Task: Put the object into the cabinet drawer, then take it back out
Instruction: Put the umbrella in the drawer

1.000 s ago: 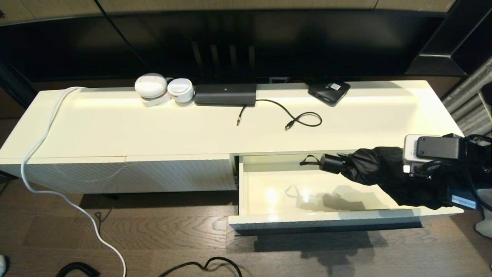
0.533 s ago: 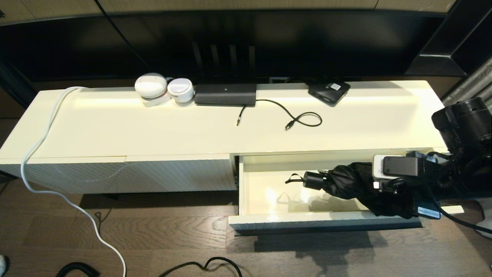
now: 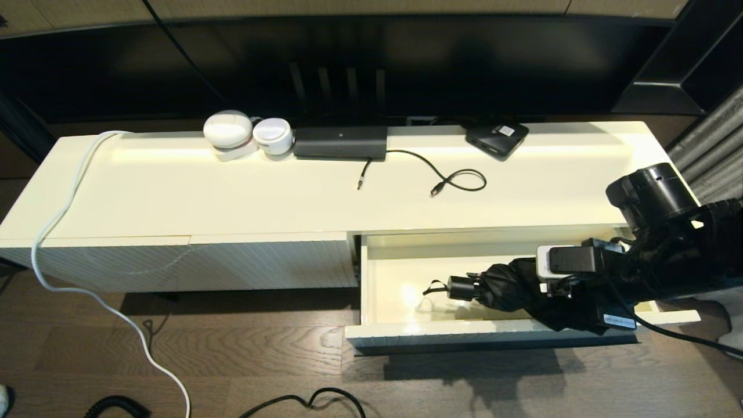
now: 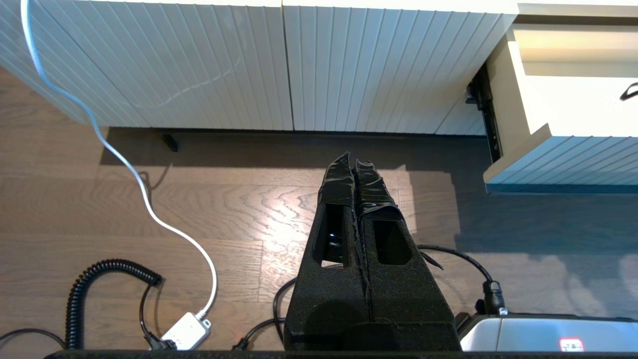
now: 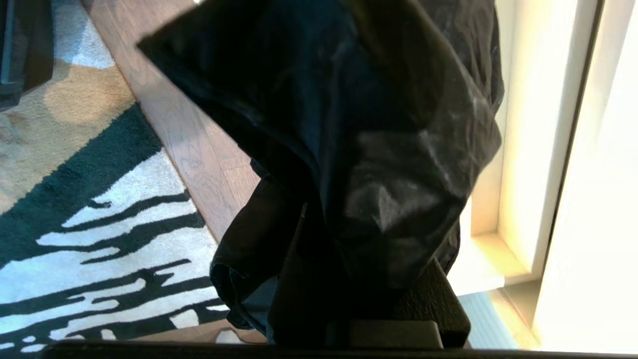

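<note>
left claw hangs over the wood floor, fingers pressed together on nothing. over to the open cabinet drawer: folded black umbrella lies low inside it, handle leftward, right claw clamped on its fabric.

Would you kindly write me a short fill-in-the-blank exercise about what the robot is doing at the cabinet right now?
1. The right claw is shut on a folded black ____.
2. The cabinet drawer stands pulled ____.
3. The umbrella's handle points toward the robot's ____ side.
4. The left claw, fingers shut, hangs over the wooden ____.

Missing words: umbrella; open; left; floor
</note>
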You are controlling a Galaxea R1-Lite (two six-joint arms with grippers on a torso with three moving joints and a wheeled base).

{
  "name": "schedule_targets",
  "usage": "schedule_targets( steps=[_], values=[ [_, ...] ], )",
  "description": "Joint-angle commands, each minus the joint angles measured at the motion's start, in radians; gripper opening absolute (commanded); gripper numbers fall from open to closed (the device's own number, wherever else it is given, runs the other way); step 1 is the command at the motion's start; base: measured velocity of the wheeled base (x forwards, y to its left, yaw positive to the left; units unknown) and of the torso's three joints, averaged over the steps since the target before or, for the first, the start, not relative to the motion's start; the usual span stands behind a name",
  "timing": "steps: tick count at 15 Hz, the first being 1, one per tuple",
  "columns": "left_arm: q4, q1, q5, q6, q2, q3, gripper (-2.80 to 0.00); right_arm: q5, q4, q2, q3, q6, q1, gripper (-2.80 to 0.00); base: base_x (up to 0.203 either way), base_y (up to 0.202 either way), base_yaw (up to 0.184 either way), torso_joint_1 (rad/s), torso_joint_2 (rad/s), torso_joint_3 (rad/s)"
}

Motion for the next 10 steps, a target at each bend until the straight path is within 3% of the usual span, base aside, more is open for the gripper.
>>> schedule_targets(
  steps=[1, 10],
  values=[
    [0.000, 0.000, -0.001, -0.001, 0.001, 0.000, -2.80, 0.000, 0.003, 0.046, -0.018, -0.016, 0.000, -2.80, 0.000, 0.000, 0.000, 0.000, 0.00, 0.000],
    [0.000, 0.000, -0.001, -0.001, 0.001, 0.000, -2.80, -0.001, -0.041, 0.166, -0.096, -0.050, 0.001, -2.80, 0.000, 0.000, 0.000, 0.000, 0.00, 0.000]
  ],
)
